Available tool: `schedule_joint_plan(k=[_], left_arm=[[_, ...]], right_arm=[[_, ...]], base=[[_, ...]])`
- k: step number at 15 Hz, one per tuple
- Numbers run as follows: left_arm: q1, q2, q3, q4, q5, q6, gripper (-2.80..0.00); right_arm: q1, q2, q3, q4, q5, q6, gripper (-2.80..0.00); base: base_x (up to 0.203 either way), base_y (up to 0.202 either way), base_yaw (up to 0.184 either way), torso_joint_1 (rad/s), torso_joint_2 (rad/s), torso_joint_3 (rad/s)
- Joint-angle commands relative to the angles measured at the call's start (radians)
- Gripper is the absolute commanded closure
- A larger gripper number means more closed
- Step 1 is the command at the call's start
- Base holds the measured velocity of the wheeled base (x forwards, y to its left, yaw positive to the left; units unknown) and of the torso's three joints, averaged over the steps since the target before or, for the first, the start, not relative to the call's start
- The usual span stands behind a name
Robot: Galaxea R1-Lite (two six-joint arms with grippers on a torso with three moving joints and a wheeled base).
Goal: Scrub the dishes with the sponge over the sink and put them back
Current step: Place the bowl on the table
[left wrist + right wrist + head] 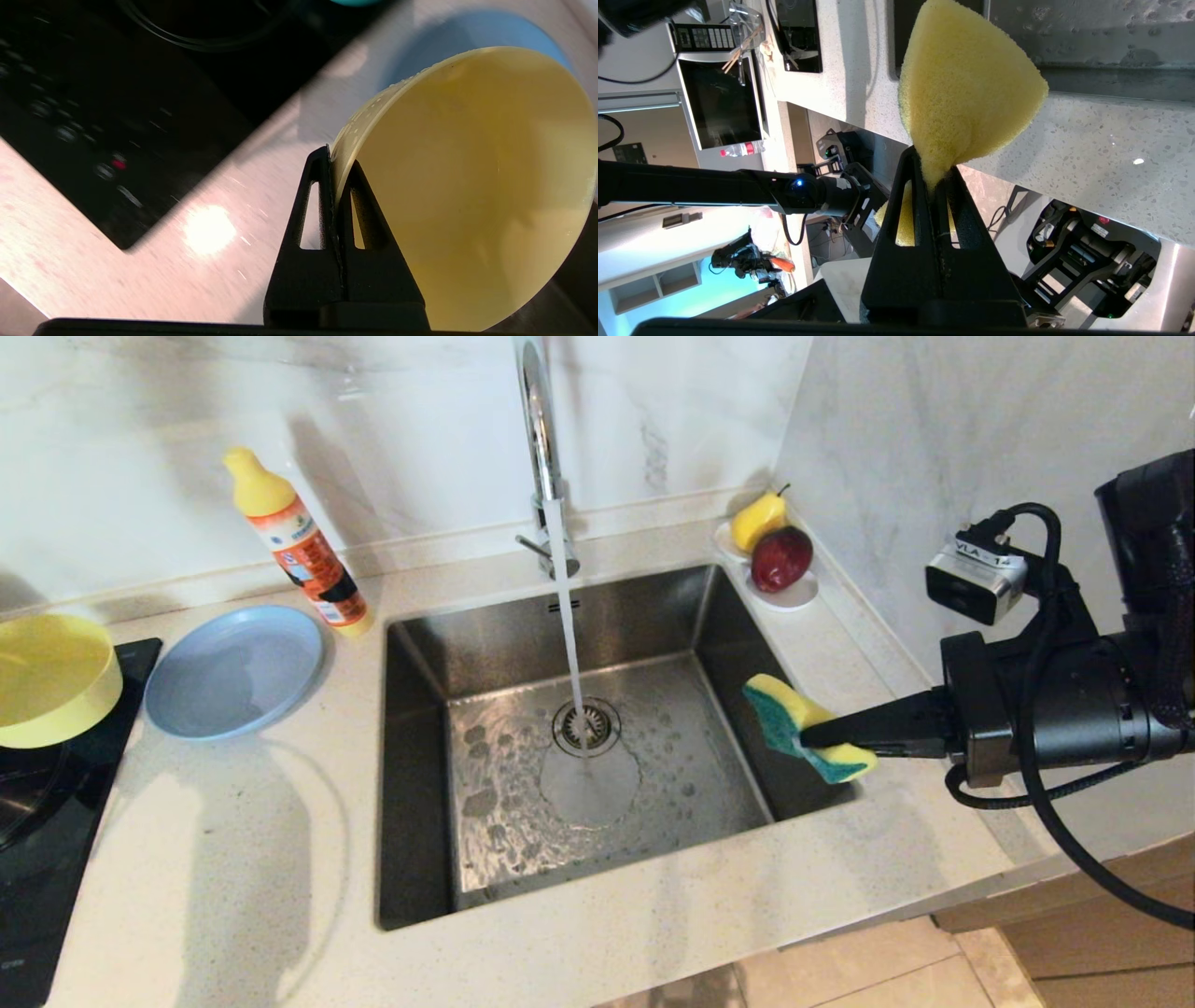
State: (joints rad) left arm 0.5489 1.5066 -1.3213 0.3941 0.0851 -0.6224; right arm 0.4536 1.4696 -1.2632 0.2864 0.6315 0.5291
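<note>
The yellow-and-green sponge [805, 728] hangs over the right edge of the steel sink [420, 784], its long axis slanting from upper left to lower right in the head view, green side toward the basin, pinched across its middle by the right gripper [810, 735]. At the far left, the left gripper [335, 186] is clamped on the rim of the pale yellow bowl [51, 681], held tilted over the black cooktop [37, 821] just beside the grey-blue plate [233, 670] on the counter. Water runs from the chrome faucet [540, 439] onto the drain [585, 726].

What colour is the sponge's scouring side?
Green, on a yellow sponge; it shows best in the head view.
</note>
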Motion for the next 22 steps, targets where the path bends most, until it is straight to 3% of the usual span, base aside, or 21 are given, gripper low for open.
schedule_joint_plan(k=[1, 3, 7, 11, 14, 18, 22], left_arm=[[0.082, 0.021, 0.130, -0.159, -0.003, 0.013, 0.00], [0.165, 0.073, 0.178, -0.245, -0.018, 0.020, 0.00], [0.277, 0.102, 0.202, -0.261, -0.117, 0.016, 0.00], [0.295, 0.159, 0.241, -0.268, -0.119, 0.017, 0.00], [0.307, 0.205, 0.309, -0.405, -0.116, 0.012, 0.00], [0.317, 0.220, 0.343, -0.429, -0.127, -0.013, 0.00], [0.336, 0.256, 0.337, -0.429, -0.205, -0.070, 0.00]], right_arm=[[-0.001, 0.003, 0.002, 0.000, 0.002, 0.002, 0.00], [-0.003, 0.005, 0.002, 0.000, 0.002, 0.000, 0.00], [-0.013, 0.013, 0.007, 0.000, 0.002, -0.015, 0.00], [-0.015, 0.012, 0.005, 0.000, 0.004, -0.015, 0.00], [-0.015, 0.009, 0.011, 0.000, 0.004, -0.017, 0.00], [-0.015, 0.001, 0.015, 0.000, 0.006, -0.021, 0.00], [-0.015, -0.002, 0.015, 0.002, 0.008, -0.017, 0.00]], base=[[0.000, 0.000, 0.000, 0.000, 0.00, 0.000], [0.000, 0.000, 0.000, 0.000, 0.00, 0.000], [0.000, 0.000, 0.000, 0.000, 0.00, 0.000], [0.000, 0.000, 0.000, 0.000, 0.00, 0.000], [0.000, 0.000, 0.000, 0.000, 0.00, 0.000], [0.000, 0.000, 0.000, 0.000, 0.00, 0.000], [0.000, 0.000, 0.000, 0.000, 0.00, 0.000]])
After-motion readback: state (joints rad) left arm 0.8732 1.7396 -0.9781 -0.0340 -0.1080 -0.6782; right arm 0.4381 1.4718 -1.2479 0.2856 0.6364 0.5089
